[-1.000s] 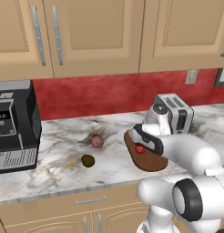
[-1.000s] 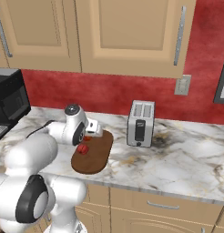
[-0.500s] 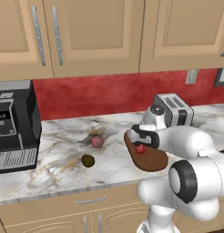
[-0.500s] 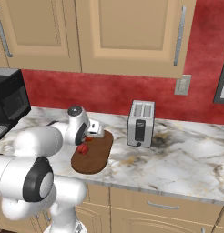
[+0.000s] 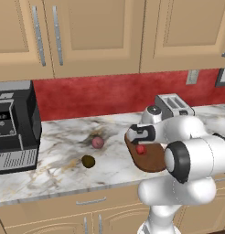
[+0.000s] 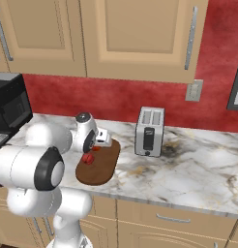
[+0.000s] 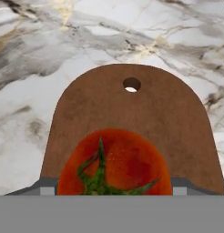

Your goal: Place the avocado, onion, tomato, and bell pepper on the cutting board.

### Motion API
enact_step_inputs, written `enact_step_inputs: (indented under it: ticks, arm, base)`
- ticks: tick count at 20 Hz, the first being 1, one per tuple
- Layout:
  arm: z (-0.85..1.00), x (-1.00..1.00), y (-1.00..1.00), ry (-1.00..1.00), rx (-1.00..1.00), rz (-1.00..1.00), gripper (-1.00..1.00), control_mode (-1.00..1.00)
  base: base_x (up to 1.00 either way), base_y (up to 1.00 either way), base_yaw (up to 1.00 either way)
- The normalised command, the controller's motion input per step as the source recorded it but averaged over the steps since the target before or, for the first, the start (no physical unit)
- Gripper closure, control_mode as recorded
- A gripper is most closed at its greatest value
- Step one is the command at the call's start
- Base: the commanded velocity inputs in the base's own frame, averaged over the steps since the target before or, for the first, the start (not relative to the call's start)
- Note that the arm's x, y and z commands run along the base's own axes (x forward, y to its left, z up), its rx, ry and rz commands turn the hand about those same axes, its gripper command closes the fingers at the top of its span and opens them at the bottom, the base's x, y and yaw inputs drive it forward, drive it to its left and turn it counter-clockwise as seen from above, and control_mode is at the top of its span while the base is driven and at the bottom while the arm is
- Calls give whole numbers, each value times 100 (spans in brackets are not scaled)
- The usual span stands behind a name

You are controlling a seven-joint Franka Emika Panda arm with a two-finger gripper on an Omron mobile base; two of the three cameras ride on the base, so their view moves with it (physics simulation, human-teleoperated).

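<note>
The dark reddish-brown cutting board (image 5: 154, 161) (image 6: 104, 165) (image 7: 132, 109) lies on the marble counter. My gripper (image 5: 140, 143) (image 6: 90, 154) hangs over its far end, shut on the red tomato (image 5: 141, 149) (image 6: 88, 159) (image 7: 114, 164). The tomato is low over the board or resting on it, and its green stem faces the hand view. Left of the board, the pinkish onion (image 5: 97, 142) and the dark avocado (image 5: 88, 161) sit on the bare counter. The bell pepper lies on the board, nearer than the gripper.
A black coffee machine (image 5: 13, 123) stands at the counter's left end. A silver toaster (image 5: 171, 104) (image 6: 149, 131) stands behind and right of the board. Wall cabinets hang above. The counter's front edge runs just below the avocado.
The arm's elbow has swung up and in toward the board. The gripper and the tomato have stayed over the same spot on the board.
</note>
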Motion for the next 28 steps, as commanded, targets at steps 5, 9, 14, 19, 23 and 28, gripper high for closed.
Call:
enact_step_inputs:
  ticks: [5, 9, 14, 19, 23, 28]
  arm:
    - [-11, 17, 0, 1, 0, 0, 100, -100]
    - [-10, 19, 0, 1, 0, 0, 100, -100]
    - [-15, 14, -2, 1, 0, 0, 100, -100]
    - [-21, 8, -2, 1, 0, 0, 100, -100]
    - [-8, 7, 0, 0, 0, 0, 100, -100]
    - [-7, 2, 0, 0, 0, 0, -100, -100]
  base:
    - [0, 0, 0]
    - [0, 0, 0]
    - [0, 0, 0]
    - [0, 0, 0]
    - [0, 0, 0]
    - [0, 0, 0]
